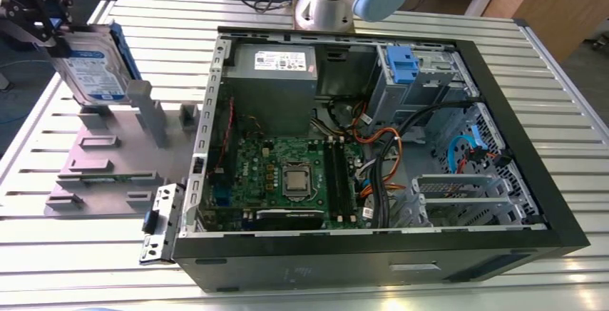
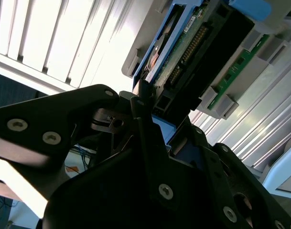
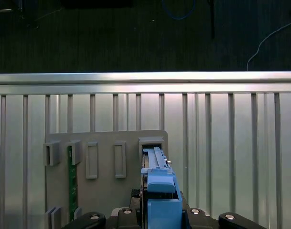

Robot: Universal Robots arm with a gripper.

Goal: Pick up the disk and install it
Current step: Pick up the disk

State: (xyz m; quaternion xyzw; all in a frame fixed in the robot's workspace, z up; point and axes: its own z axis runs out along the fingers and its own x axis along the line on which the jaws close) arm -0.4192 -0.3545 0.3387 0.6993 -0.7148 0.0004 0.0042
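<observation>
I have the end effector [image 1: 55, 36] clamped on the flat silver disk [image 1: 95, 72], blue plastic rails along its edges, grey slotted holder [image 1: 105, 161] beneath

Blue-railed disk [image 1: 95, 65] in gripper [image 1: 53, 36], beside case [image 1: 533, 147]

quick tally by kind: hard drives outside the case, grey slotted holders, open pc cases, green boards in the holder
disk: 1, gripped by the gripper
grey slotted holder: 1
open pc case: 1
green board in the holder: 1
total: 4
</observation>
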